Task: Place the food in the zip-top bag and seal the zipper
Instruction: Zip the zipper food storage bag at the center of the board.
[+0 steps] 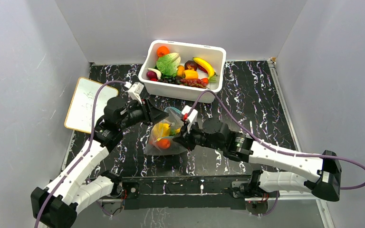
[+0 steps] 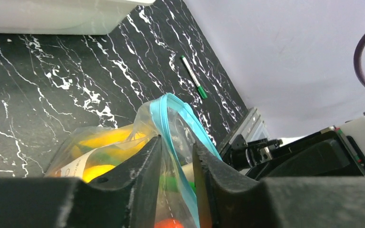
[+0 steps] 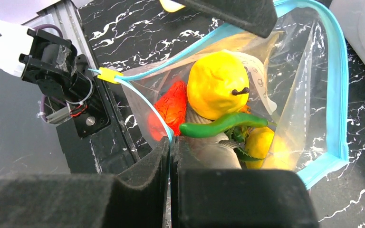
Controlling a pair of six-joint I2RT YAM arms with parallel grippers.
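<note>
1. Zipper [image 3: 335,95] first: it's gaping in a wide loop, nowhere near sealed. The zip-top bag [image 1: 164,140] sits mid-counter between your two arms, near the white tub [image 1: 180,90] but not touching it.
2. Your right fingers [image 3: 142,175] are pressed together on the teal strip, not far from the yellow slider [image 3: 108,75]. That's the only firm hold I can see. Yank from there and you'll probably drag the whole bag across the counter [image 1: 256,95] instead of closing anything.
3. Your left fingers [image 2: 138,175] are slightly spread, with the strip and film running through the gap. Looks loose to me. Pull like that and the edge could slip out and the mouth flop shut crooked.
4. The bag's pretty stuffed. There's a yellow fruit [image 3: 216,85], a red piece [image 3: 171,107] and a green chilli [image 3: 218,124] lying across the pile, close to the opening. My bet is the chilli or the fruit gets caught between the two sides of the track, and you end up with a half-seal.
5. Tilt it too far and the round stuff rolls out, since nothing's blocking the mouth.
6. Both wrists are crowded right at the bag, so watch for the fingers knocking into each other.
</note>
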